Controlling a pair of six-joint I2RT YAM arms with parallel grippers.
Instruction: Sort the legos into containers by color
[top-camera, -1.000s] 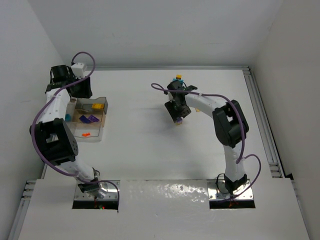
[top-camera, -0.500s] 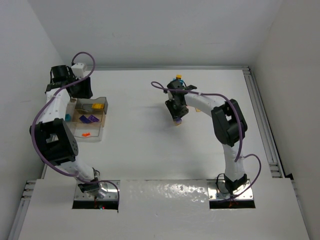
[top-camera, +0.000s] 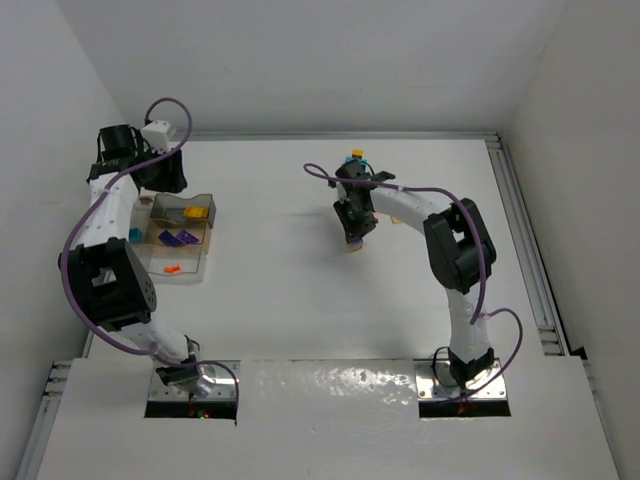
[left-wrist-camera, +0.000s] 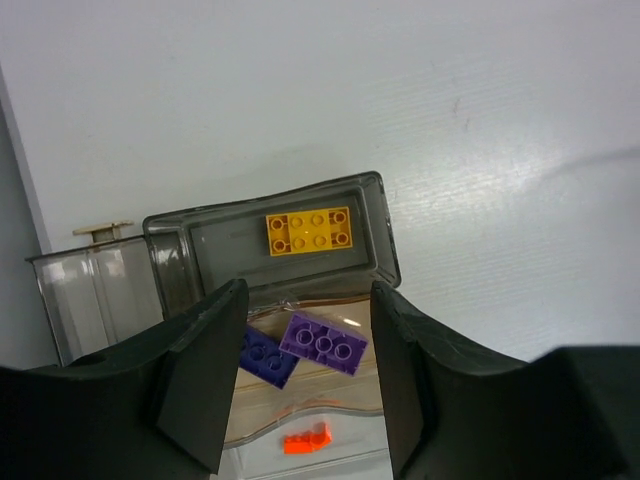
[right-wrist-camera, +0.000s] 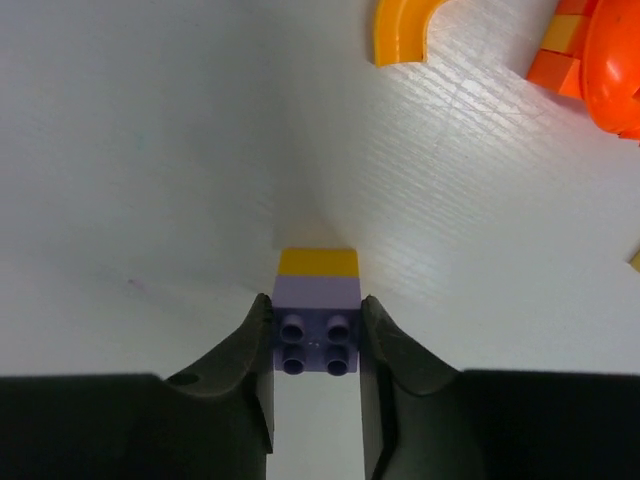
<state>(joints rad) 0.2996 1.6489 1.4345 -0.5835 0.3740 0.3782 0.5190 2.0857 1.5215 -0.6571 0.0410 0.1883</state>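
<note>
Right wrist: right claw (right-wrist-camera: 315, 312) pinches a purple-and-yellow lego stack (right-wrist-camera: 316, 345); left claw (left-wrist-camera: 305, 305) spread over containers (left-wrist-camera: 384, 235).

Legos (top-camera: 178, 238) in compartmented tray (top-camera: 207, 250)

Two arms (top-camera: 108, 215) (top-camera: 420, 208), one tray (left-wrist-camera: 389, 240)

— Where could a hand pass?
— Across the bare table (top-camera: 280, 300), from the containers (top-camera: 190, 272) on the left to the right gripper (top-camera: 352, 236).
— And the obstacles?
— That gripper, clamped on a purple brick (right-wrist-camera: 315, 345), with orange pieces (right-wrist-camera: 402, 32) close by. The left gripper (left-wrist-camera: 307, 320) hangs spread above the containers, hard by the left wall (top-camera: 40, 120).
</note>
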